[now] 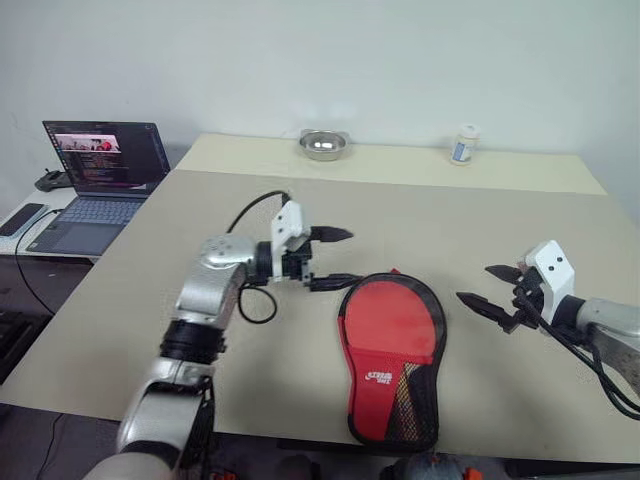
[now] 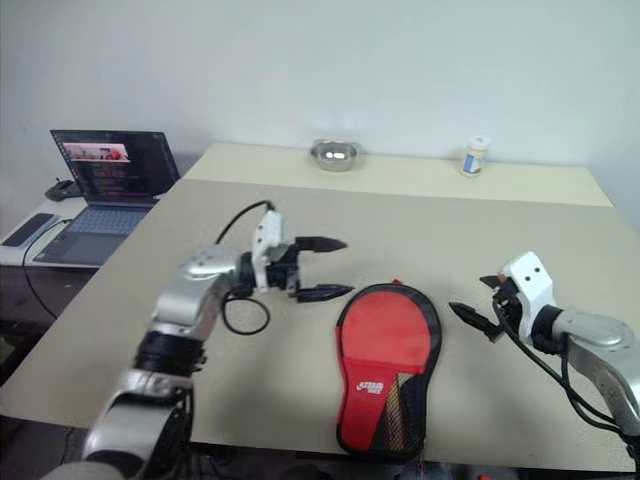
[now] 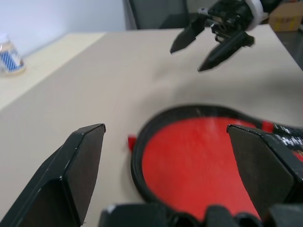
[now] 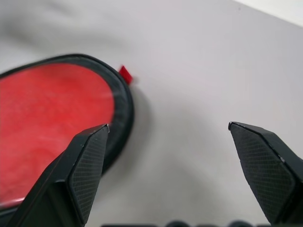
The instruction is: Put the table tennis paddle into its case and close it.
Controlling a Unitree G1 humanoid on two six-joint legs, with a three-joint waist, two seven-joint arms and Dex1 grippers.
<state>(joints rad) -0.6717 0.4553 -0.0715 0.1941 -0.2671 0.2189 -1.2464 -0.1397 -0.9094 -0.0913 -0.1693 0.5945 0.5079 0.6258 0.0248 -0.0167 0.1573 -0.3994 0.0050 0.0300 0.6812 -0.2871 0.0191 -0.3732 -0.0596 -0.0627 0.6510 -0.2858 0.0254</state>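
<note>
Beige table (image 1: 200, 330) against a plain pale wall, laptop (image 1: 100, 180) on a side desk off the robot's left. At the far edge, a steel bowl (image 1: 322, 145) and a small white bottle (image 1: 463, 144), well apart from the work.

Near the front edge, between the two arms, the case (image 1: 392, 355): red side up, white logo and mesh pocket toward the handle end, black rim running round the round end, small red tab (image 4: 125, 74) poking out at the top of that rim. Lying flat, handle end toward the robot. Paddle not to be told apart from the case; round red face within the black rim could be either the cover's fabric or the bat's rubber. Cannot tell whether the zip is run shut.

Left gripper (image 1: 330, 260) hanging just above the table beside the round end, pointing across toward the right side, jaws spread wide, nothing between them. Right gripper (image 1: 488, 287) on the other side of the case, near but apart, jaws likewise spread and bare.

Judged from how things lie: paddle probably already inside, both pincers released and off the case. Left to confirm or finish: the zip round the rim. If it stands closed, task as good as done.
</note>
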